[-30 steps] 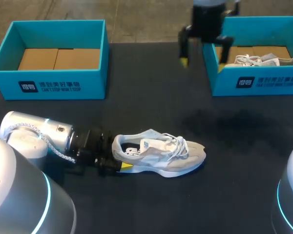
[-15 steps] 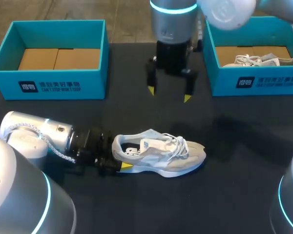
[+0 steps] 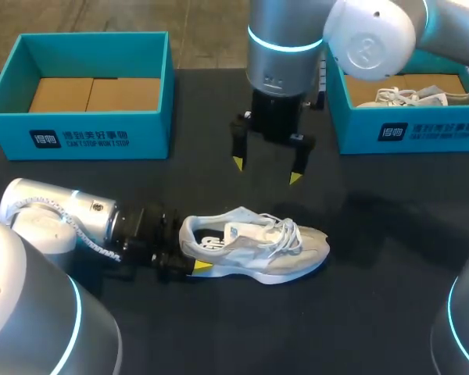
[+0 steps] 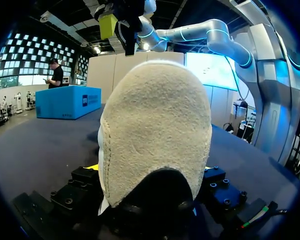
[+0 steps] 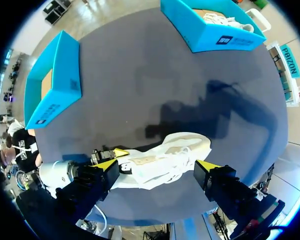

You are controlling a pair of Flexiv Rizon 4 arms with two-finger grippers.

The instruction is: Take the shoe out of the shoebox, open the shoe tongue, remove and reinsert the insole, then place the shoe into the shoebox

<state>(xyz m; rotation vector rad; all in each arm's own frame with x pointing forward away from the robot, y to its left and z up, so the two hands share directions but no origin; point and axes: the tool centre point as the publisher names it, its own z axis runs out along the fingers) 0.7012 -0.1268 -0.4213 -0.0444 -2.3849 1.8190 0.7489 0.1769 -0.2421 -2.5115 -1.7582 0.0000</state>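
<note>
The shoe (image 3: pixel 254 250) sits upright near-centre on the desk (image 3: pixel 375 312), with the left hand (image 3: pixel 187 251) grasping its stiffer heel. The right hand (image 3: pixel 266 170) hangs released just beyond it. The shoe is probably light and soft-topped, so pinch the floppy tongue (image 3: pixel 254 230).

Desk (image 3: pixel 219 328): dark matte top, near black, fills most of the head view. Soft dark shadow (image 3: pixel 375 207) on it right of middle; same blotch shows in the right wrist view. Floor (image 3: pixel 211 16): grey-tan, concrete look, a strip past the desk's far edge, also around the desk in the right wrist view. Left wrist view: white wall (image 4: pixel 96 70) beyond the desk, pale blue lit panel (image 4: pixel 215 70) beside it, grid of small lit squares (image 4: pixel 35 55) on the other side, dark ceiling (image 4: pixel 55 25) with one bright lamp (image 4: pixel 96 50).
</note>
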